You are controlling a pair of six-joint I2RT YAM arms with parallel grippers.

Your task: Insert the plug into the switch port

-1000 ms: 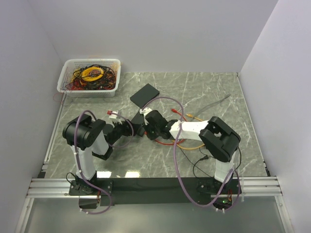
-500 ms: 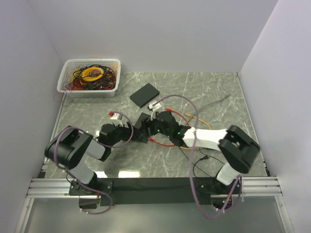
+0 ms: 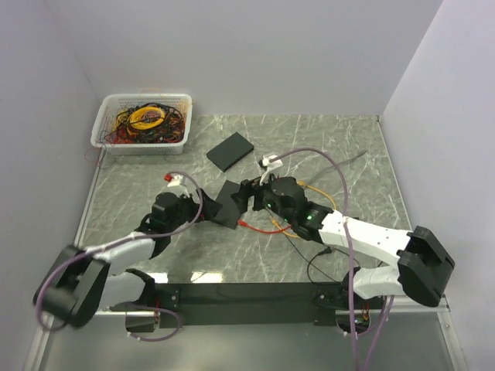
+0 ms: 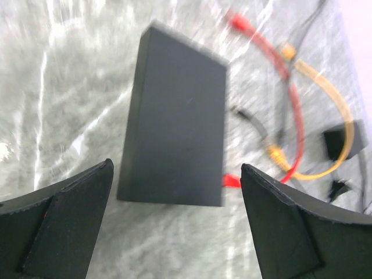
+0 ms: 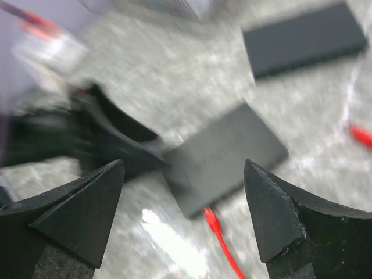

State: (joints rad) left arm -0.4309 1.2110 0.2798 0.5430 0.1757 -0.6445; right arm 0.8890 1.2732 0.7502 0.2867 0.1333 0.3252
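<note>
On the marble table (image 3: 325, 139), the left gripper (image 4: 175, 167) and right gripper (image 5: 183, 165) hover either side of the black switch (image 3: 229, 203), jaws spread wide, holding nothing. The red cable (image 4: 289, 99) trails away from the switch. Its red plug (image 4: 231, 180) sits against the switch's edge and appears to be seated. Insertion looks done, so the next move calls for lifting both arms away without snagging the cable.

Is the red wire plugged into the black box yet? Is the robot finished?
Nearly, it seems. Done: the red plug sits right at the edge of the black switch, as if pushed into a port, though the blur hides the port itself. In hand: nothing; the left gripper and right gripper are both open and empty. Left: probably just pulling the arms away.
</note>
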